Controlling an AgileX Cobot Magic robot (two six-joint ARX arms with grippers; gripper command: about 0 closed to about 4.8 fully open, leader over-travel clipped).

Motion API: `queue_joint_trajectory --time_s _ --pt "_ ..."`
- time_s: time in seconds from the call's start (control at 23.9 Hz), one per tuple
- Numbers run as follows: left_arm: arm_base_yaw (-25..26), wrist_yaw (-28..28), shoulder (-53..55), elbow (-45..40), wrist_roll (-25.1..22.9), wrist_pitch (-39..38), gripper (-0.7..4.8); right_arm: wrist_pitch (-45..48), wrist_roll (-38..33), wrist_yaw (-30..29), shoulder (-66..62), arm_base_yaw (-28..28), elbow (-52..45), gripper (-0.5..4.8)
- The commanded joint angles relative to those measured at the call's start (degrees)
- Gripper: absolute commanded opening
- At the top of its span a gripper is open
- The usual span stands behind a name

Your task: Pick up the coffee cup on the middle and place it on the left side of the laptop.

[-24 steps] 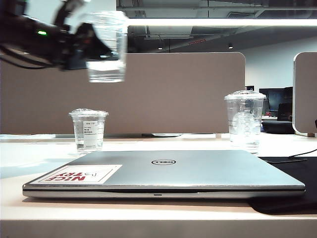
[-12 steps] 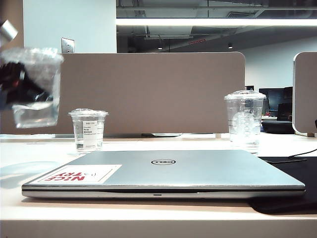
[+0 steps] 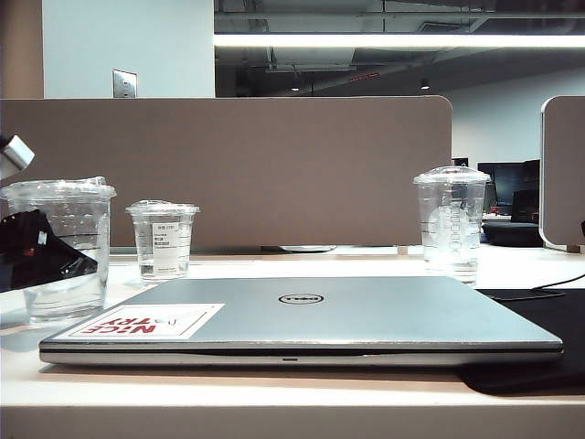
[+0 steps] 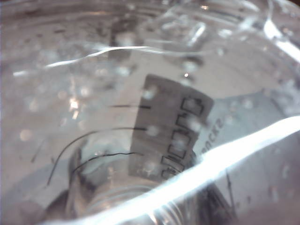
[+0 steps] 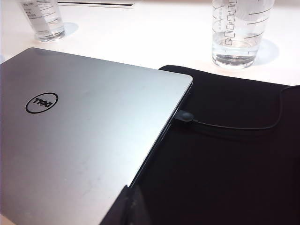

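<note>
The coffee cup point(image 3: 57, 288) is a clear ridged plastic cup with a flat lid, upright at the far left of the exterior view, beside the left edge of the closed silver Dell laptop point(image 3: 366, 315). Its base is at or just above the tabletop; I cannot tell if it touches. My left gripper point(image 3: 73, 261) is shut on the cup, a black finger crossing its wall. In the left wrist view the cup point(image 4: 154, 117) fills the picture and hides the jaws. My right gripper point(image 5: 136, 208) hangs shut above the laptop's point(image 5: 84, 131) right edge, holding nothing.
A smaller clear cup with a white label point(image 3: 163, 240) stands behind the laptop's left corner. A taller domed-lid cup point(image 3: 451, 224) stands at the back right. A black mat point(image 5: 225, 164) lies right of the laptop, with a cable point(image 5: 225, 126) plugged into its side.
My left gripper has carried the coffee cup from high up down and to the left, to table level beside the laptop. The right arm has kept still.
</note>
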State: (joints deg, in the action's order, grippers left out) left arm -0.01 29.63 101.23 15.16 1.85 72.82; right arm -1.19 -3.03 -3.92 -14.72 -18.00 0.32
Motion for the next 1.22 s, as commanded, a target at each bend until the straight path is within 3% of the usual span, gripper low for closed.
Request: queue_joint_trajectory --time_s 0.04,0.34,0.54,0.71,1.22 --pt "0.1 0.1 3.2 0.1 0.7 4.3 3.18 1.0 0.0 -0.1 0.0 0.0 -0.2 -0.05" --pt "0.1 0.2 4.1 0.1 0.1 4.5 3.83 1.0 0.0 0.0 -0.1 -0.7 -0.2 -0.05" --pt "0.1 1.5 4.0 0.1 0.3 4.8 4.70 1.0 0.0 -0.1 -0.1 -4.7 -0.2 -0.05" --pt "0.1 3.1 3.3 -0.8 0.6 9.1 4.71 1.0 0.0 -0.1 -0.1 -6.8 -0.2 -0.05" --pt "1.8 1.0 -7.5 -8.2 0.1 8.8 4.79 1.0 0.0 -0.1 -0.1 -6.8 -0.2 -0.05"
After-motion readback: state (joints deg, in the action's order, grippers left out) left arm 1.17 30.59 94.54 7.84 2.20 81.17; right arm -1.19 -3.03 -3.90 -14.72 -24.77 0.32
